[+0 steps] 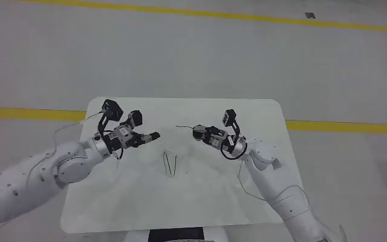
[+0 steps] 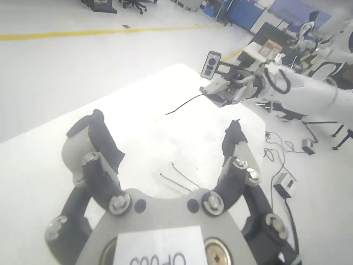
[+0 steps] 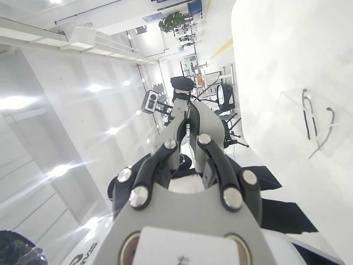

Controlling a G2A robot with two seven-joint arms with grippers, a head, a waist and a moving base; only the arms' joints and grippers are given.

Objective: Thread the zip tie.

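Observation:
A thin black zip tie sticks out of my right gripper, which is shut on one end of it above the white table. In the top view that zip tie points from the right gripper toward my left gripper, with a gap between them. The left gripper is open, its black fingers spread wide with nothing between them. In the right wrist view the right gripper has its fingers pressed together.
Two more black zip ties lie near the table's middle, between and in front of both grippers; they seem to rest on a clear plastic sheet. Cables trail on the floor beyond the table's right edge.

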